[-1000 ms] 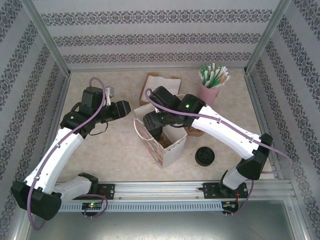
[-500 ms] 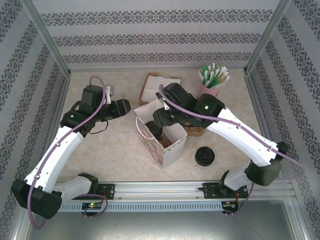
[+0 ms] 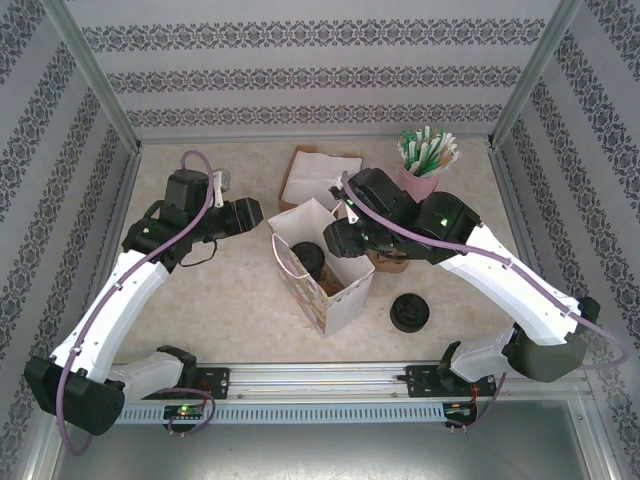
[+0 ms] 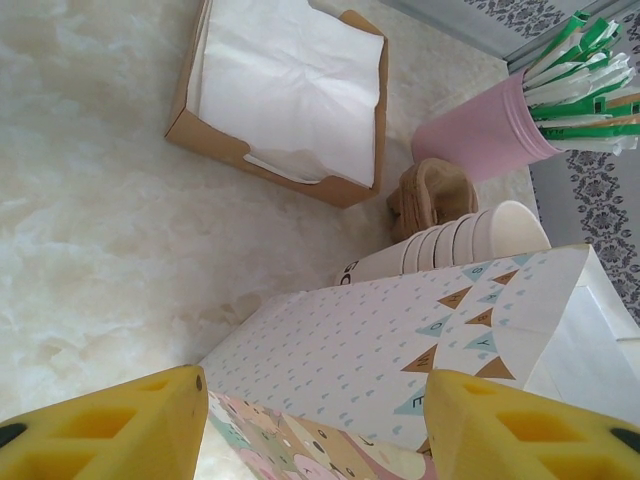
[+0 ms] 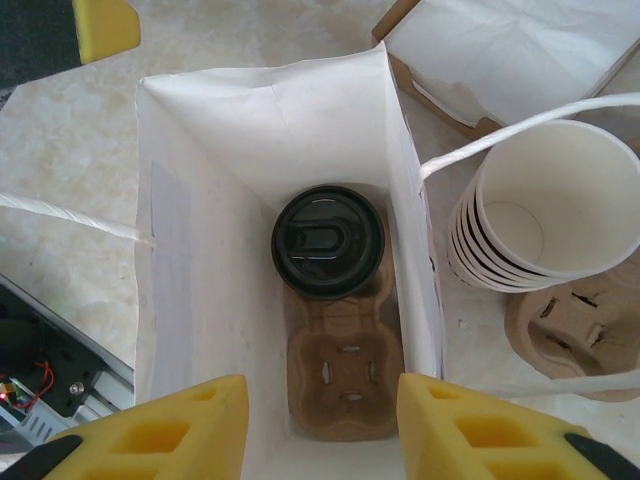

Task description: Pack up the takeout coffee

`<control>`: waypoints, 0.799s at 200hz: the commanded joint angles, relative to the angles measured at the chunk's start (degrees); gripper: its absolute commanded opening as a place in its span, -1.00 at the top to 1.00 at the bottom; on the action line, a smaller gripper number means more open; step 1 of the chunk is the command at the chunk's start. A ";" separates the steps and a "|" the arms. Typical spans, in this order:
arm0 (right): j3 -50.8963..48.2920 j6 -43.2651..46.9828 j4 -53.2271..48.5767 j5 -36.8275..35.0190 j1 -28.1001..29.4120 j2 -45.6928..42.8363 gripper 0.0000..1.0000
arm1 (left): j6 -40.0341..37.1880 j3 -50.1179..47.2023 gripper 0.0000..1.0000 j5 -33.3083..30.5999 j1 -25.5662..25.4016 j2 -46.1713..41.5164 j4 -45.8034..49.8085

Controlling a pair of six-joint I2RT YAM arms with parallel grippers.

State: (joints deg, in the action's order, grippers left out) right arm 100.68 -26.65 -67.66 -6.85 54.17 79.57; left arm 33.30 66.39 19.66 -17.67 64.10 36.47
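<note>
The takeout coffee [image 5: 328, 241] is sitting in 1 slot of a cup carrier [image 5: 345, 385] lying inside the paper bag [image 3: 345, 300]. A stack of paper cups [image 5: 545, 215] is sitting just right of the bag, beside spare carriers [image 5: 575, 345]. A napkin box [image 3: 318, 176] is lying behind the bag, a straw holder [image 3: 422, 180] is standing rear right, and loose lids [image 3: 409, 312] are lying front right.

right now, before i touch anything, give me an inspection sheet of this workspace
surface: beige marbled table, no spills seen
job's things: takeout coffee, lidded, upright in a cardboard carrier at the bottom of the paper bag
clutter: napkin box, pink straw cup, stacked lidless cups, loose black lids, spare carrier
grippers: left gripper open beside the bag; right gripper open over the bag mouth, empty
cables: purple cables looped along both arms
surroundings: patterned walls, aluminium frame
</note>
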 commanded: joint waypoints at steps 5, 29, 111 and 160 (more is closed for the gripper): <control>-0.01 0.67 -2.00 -0.72 0.82 -1.15 0.12 | -1.23 2.09 -0.20 0.35 -0.46 0.46 -0.46; 0.21 0.90 -2.65 -1.14 1.10 -1.90 0.12 | -1.31 2.33 -0.20 0.44 -0.51 1.01 -0.57; -1.44 6.28 4.96 -19.84 0.65 -9.22 -0.12 | -2.51 2.54 -0.20 -1.32 -0.49 1.19 -0.47; -8.13 9.77 16.11 -21.92 -13.46 -14.35 -0.19 | -4.28 2.98 -0.22 -3.63 -0.48 0.68 0.93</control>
State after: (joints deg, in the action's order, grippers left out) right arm 96.14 -19.51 -58.48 -26.15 48.01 67.00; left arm 31.46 67.18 18.22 -17.67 65.58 36.53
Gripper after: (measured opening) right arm 0.592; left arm 0.606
